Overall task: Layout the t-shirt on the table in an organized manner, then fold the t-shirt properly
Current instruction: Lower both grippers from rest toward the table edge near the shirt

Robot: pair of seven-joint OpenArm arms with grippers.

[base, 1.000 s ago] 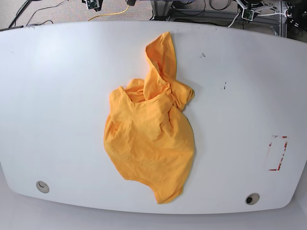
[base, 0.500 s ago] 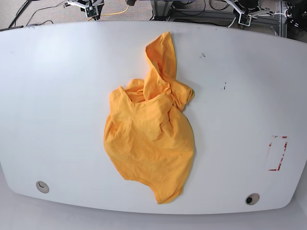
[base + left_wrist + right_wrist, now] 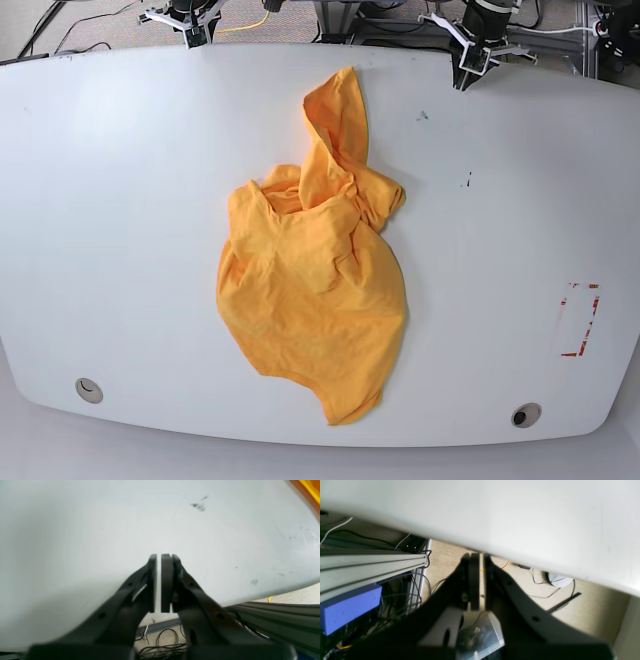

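The t-shirt (image 3: 312, 290) lies crumpled in the middle of the table (image 3: 120, 200), in a loose heap. One narrow part of it stretches up toward the far edge, and the wider part spreads toward the near edge. Nothing touches it. On the table surface there are two round grommets (image 3: 89, 390) near the front edge, some small dark specks (image 3: 423, 115) and a red-tape rectangle outline (image 3: 579, 320) at the side.

The left gripper (image 3: 159, 560) hangs over the far edge of the table, well apart from the shirt; its jaws are almost together and hold nothing. The right gripper (image 3: 480, 556) is beyond the far table edge, over the floor with cables (image 3: 540, 590), jaws also closed and empty.
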